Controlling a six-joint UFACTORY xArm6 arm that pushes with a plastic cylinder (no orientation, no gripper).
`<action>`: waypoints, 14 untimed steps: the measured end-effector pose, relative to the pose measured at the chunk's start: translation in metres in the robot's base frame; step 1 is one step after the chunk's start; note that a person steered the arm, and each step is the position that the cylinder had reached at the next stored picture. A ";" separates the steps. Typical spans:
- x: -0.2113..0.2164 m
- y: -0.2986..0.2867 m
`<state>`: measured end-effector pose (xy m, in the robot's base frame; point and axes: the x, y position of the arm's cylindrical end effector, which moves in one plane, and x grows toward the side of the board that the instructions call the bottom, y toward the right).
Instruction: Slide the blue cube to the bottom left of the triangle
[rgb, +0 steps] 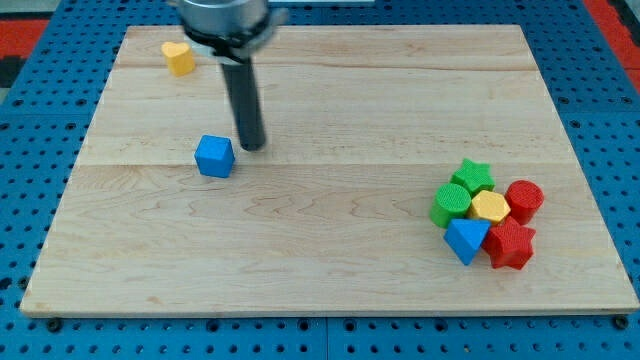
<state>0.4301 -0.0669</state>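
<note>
A pale wooden board (330, 250) lies on a blue pegboard table (40, 140). My arm comes down from twelve o'clock at the view's top, its grey housing (225, 20) cut off by the frame, and ends in a straight dark rod that stands nearly upright. I have no claw to open or close, only this rod. My tip (252, 146) rests on the board in the upper left area.

The blue cube (214, 157) sits just beside my tip, at about eight o'clock from it. A narrow gap seems to separate them, though I cannot tell for certain whether they touch.

A yellow block (179, 58) with a heart-like outline lies alone near the board's top left corner, at about eleven o'clock from my tip.

Well apart, at about four o'clock from my tip, a tight cluster sits near the board's right edge: a green star (472, 176), a green round block (451, 203), a yellow hexagon (490, 207), a red round block (524, 199), a red block (511, 244) of unclear shape, and the blue triangle (466, 239) at the cluster's seven o'clock corner.
</note>
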 end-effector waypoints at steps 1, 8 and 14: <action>-0.021 -0.065; 0.014 -0.079; 0.185 0.165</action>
<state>0.6155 0.0983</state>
